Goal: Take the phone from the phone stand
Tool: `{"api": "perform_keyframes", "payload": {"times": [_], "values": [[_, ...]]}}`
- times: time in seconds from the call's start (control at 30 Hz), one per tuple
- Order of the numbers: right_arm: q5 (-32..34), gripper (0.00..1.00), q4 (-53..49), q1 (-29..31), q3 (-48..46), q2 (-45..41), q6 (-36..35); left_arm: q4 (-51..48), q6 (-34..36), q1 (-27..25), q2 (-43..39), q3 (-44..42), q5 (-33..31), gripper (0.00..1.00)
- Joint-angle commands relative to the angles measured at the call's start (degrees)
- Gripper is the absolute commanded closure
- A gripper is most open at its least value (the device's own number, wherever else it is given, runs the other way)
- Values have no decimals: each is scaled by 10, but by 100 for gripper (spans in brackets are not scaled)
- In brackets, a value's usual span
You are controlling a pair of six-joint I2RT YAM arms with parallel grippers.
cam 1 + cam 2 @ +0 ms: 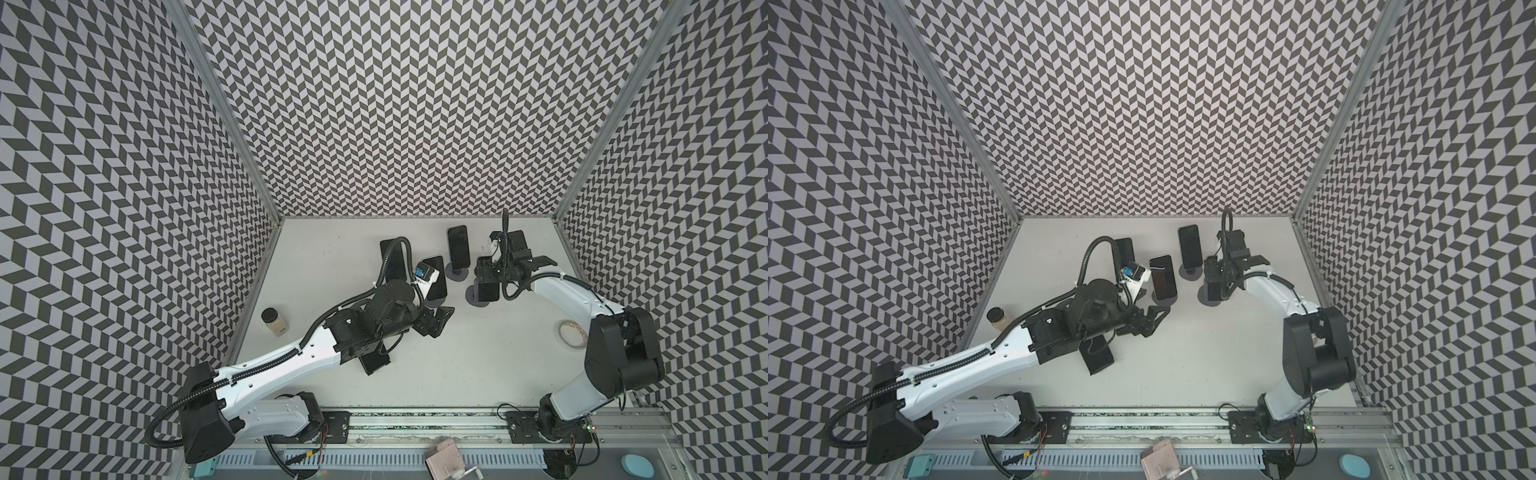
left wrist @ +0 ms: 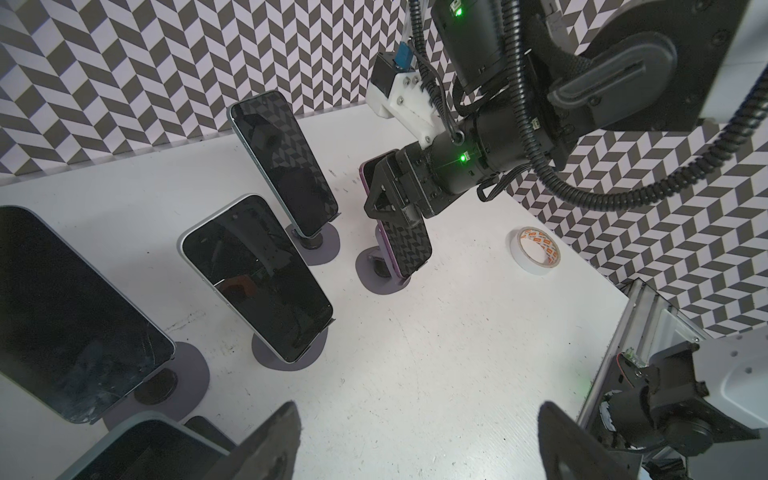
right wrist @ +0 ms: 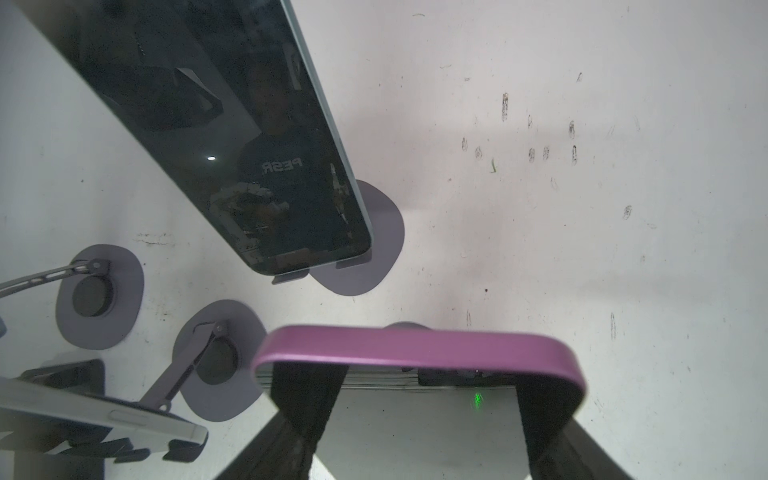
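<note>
Fingers (image 3: 307, 399) of the right gripper (image 2: 398, 211) seem to clamp the purple phone (image 2: 409, 249) near its top (it leans on its stand (image 2: 374, 279) on the desk (image 2: 436, 353)). On the left gripper (image 2: 419, 419) they gape, empty. The neighbour phone (image 3: 232, 145) reflects mirrored letters "PESR"; the tape roll (image 2: 547, 248) print is unreadable.

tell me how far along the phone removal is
Done: one dark phone already lies flat on the table, off any stand. In hand: the right gripper is at the top of the purple phone, which sits on its stand; a firm grip can't be confirmed. Still to do: lifting it clear. The left gripper is open and empty.
</note>
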Motion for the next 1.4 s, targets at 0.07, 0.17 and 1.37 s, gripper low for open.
{"api": "perform_keyframes", "payload": {"times": [0.07, 0.17, 1.37], "values": [[1, 30, 16, 5, 13, -17, -7, -4, -14, -3, -19, 8, -10, 11], [0, 30, 18, 4, 10, -23, -8, -4, -19, -3, -24, 5, -11, 11], [-47, 39, 26, 5, -11, -107, 1, 6, -23, -4, -42, -9, -18, 11]]}}
